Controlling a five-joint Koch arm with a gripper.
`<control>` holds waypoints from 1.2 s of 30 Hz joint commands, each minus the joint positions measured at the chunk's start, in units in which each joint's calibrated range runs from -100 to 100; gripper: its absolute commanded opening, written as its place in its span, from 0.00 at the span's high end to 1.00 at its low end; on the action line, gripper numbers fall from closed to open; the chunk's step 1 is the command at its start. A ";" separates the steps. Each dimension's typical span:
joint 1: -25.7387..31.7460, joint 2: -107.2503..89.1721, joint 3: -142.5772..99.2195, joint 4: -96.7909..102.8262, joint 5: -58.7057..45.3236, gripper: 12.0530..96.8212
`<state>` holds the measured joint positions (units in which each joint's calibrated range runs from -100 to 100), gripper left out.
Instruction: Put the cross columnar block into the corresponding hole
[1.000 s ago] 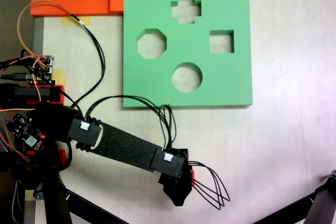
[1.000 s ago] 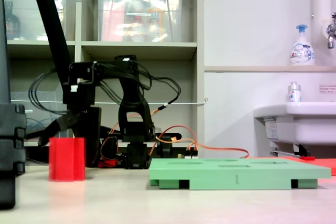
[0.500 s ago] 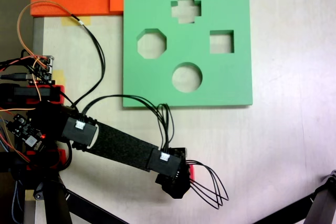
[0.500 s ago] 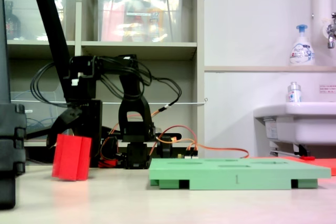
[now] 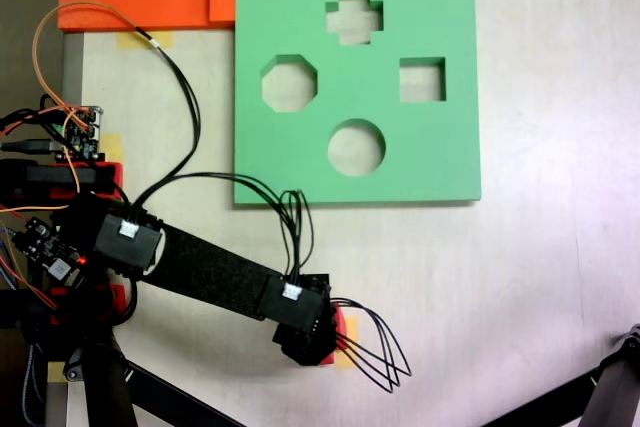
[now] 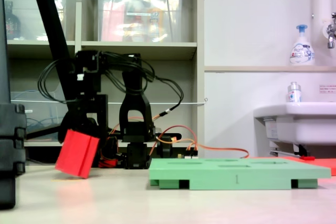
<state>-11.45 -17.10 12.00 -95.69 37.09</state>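
Gripper (image 6: 79, 132) around tilted red block (image 6: 77, 153)

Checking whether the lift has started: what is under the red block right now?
In a fixed view the red block hangs tilted in the gripper, with bare table beneath. From above, the arm covers most of it.

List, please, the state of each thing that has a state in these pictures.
red cross block: lifted off the table, tilted, held by the gripper
gripper: shut on the block
plus-shaped hole: empty
green board: flat on the table
octagonal, square and round holes: empty
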 commanded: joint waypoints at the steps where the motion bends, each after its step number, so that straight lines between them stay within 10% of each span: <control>1: 0.78 -7.48 1.06 -4.31 0.54 0.82; 22: 28.62 -21.59 9.43 -4.31 29.50 0.82; 36: 35.26 -1.62 20.10 10.52 35.26 0.82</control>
<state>23.27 -19.56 25.82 -90.80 71.62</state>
